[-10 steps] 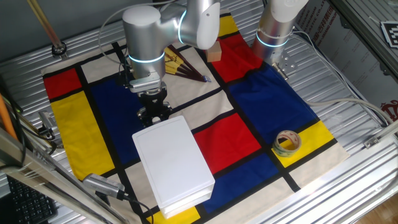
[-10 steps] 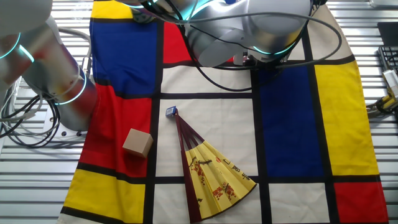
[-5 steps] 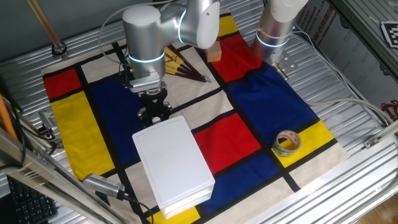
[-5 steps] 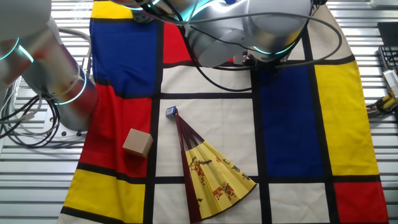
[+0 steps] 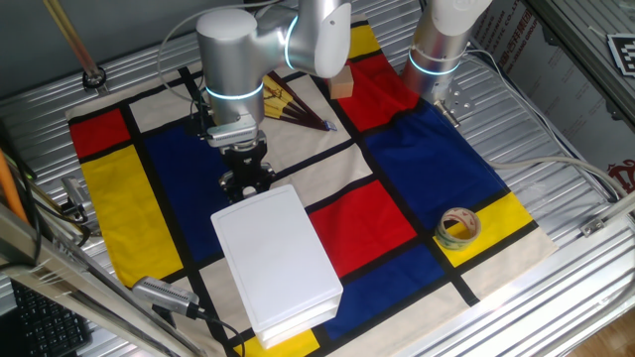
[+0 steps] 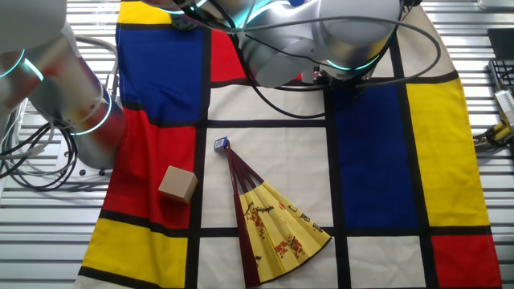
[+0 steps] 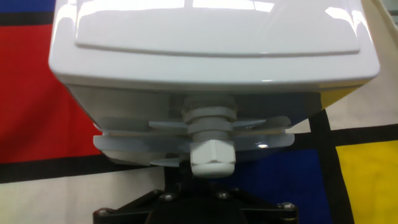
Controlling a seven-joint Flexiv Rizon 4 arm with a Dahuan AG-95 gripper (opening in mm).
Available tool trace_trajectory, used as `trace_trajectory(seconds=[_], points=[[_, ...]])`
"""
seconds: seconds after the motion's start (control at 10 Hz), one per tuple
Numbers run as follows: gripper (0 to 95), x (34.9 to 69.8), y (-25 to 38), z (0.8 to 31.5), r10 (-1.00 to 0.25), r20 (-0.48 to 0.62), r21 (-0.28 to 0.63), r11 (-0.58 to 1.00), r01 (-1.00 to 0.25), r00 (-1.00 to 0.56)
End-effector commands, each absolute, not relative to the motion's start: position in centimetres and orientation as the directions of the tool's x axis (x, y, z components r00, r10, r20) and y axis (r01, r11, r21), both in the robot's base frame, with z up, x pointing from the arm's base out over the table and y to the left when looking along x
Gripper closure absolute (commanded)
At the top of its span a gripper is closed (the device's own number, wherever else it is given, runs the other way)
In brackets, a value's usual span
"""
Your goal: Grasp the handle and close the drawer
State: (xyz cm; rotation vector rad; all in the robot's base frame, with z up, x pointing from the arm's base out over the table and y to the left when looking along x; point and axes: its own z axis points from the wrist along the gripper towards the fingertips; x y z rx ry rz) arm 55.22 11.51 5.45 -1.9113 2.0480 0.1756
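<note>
A flat white box (image 5: 276, 256) lies directly ahead of the tool (image 5: 245, 181). Its drawer (image 7: 193, 134) pokes out slightly toward the tool. The small knob-like handle (image 7: 211, 155), likely light, rigid, slippery plastic, sits at the fingertips; whether they clamp it cannot be told.

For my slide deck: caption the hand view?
Close-up of the white handle jutting from the drawer front, just above the pincer.

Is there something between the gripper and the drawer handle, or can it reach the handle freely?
Nothing visible stands between them. In the hand view the handle juts from the drawer front directly above the gripper, very close. Whether the fingers already touch it cannot be told.
</note>
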Motion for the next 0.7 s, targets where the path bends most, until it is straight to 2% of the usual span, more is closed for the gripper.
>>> trace_trajectory(seconds=[0.1, 0.7], points=[[95.0, 55.23, 11.75, 5.52, -0.945, -0.326, -0.132, 0.088, -0.987, -0.041], [95.0, 55.37, 12.69, 5.40, -0.942, -0.332, -0.138, 0.090, -0.986, -0.039]])
